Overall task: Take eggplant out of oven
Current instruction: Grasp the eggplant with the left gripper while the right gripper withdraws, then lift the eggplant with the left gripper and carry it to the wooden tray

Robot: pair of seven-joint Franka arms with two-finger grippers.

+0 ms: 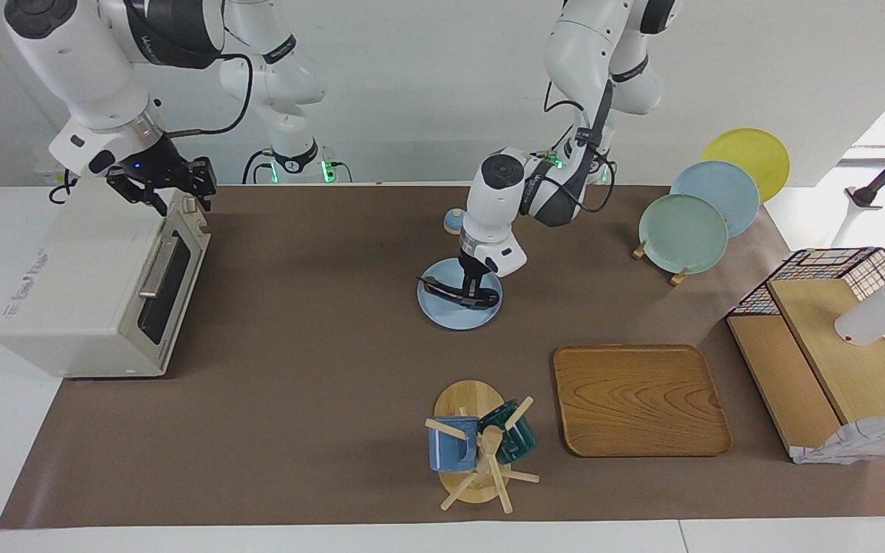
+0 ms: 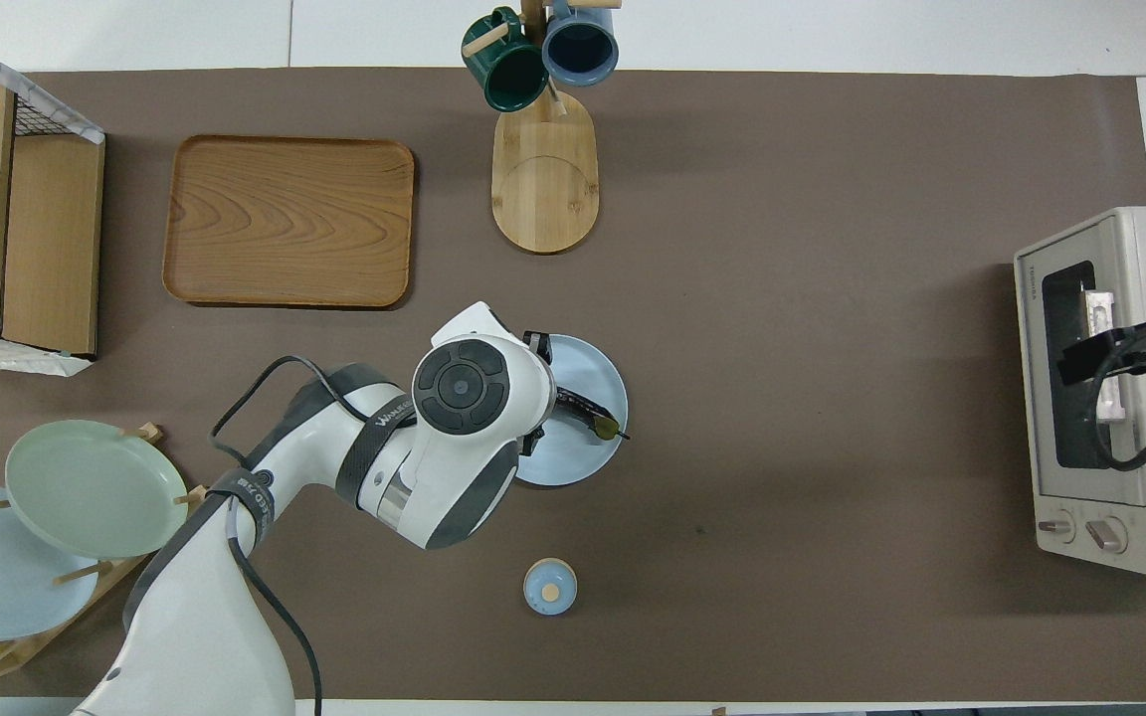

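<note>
on the small blue plate [image 1: 454, 311] at the middle of the brown table mat [image 1: 319, 399] lies the eggplant [image 1: 445, 290], dark and slender, its greenish stem tip [image 2: 605, 429] reaching the plate rim on the side toward the oven [image 1: 97, 284]. the left gripper [image 1: 474, 294] is down at the plate, its fingers clamped together on the eggplant; whether the eggplant rests on the plate or is raised slightly off it cannot be told from either view. the left arm's wrist housing [image 2: 464, 388] covers most of the gripper in the overhead view.

the oven stands at the right arm's end of the table, well apart from the plate. its dark glass door [image 1: 162, 286] with the metal bar handle [image 1: 156, 268] is closed, and two knobs [image 2: 1080, 529] show at its end nearer to the robots. the right gripper [image 1: 170, 188] hangs over the top of the oven, clear of it, with its fingers apart and nothing between them.

relative to the plate: a small blue lid with a wooden knob [image 2: 549, 588] lies nearer to the robots; a wooden mug stand [image 1: 473, 449] and a wooden tray [image 1: 640, 401] lie farther from them.
</note>
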